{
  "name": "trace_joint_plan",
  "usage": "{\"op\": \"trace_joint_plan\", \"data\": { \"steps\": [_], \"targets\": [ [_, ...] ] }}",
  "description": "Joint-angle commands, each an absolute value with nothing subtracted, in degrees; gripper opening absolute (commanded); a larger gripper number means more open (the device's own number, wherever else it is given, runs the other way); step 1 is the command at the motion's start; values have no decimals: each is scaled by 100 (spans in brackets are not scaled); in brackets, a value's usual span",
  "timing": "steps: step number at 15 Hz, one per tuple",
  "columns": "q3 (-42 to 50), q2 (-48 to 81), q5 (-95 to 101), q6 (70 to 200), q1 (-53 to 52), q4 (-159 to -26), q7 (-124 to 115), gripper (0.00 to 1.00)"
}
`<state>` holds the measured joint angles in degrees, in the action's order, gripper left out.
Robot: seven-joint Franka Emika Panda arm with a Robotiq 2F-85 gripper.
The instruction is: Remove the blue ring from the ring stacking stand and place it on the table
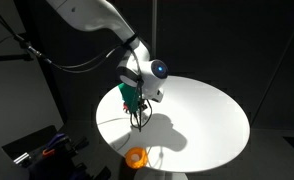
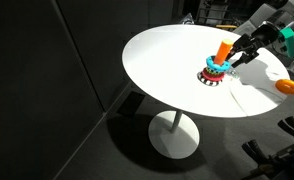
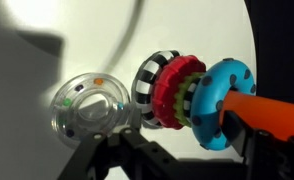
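Gripper [image 2: 230, 57] at stand [image 2: 213, 73], claw spread wide. We see blue ring [image 3: 222, 100] topmost on the stack. Orange ring [image 2: 289, 86] lies well apart on table [image 2: 167, 60].

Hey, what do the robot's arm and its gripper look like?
The arm is white with smooth rounded segments, a black cable running alongside and a round blue cap at the wrist. The gripper is black, with two slim fingers.

A white jointed robot arm [image 1: 92, 18] bends down over the round white bench [image 1: 202, 110], its dark claw [image 1: 140, 112] beside a small green shape [image 1: 125, 93]. An orange plastic ring [image 1: 136, 156] lies near the bench's edge.
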<state>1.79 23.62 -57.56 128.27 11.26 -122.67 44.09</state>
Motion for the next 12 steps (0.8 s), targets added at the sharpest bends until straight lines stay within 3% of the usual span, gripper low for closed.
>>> {"op": "trace_joint_plan", "data": {
  "steps": [1, 5, 9, 12],
  "targets": [
    [160, 2427, -5942, 12604, 1206, -12141, 4602, 85],
    [181, 2428, -6036, 12491, 1206, -12124, 4661, 84],
    [209, 2431, -6103, 12423, 1190, -12116, 4710, 57],
    [218, 2432, -6123, 12411, 1188, -12114, 4720, 50]
  ]
}}
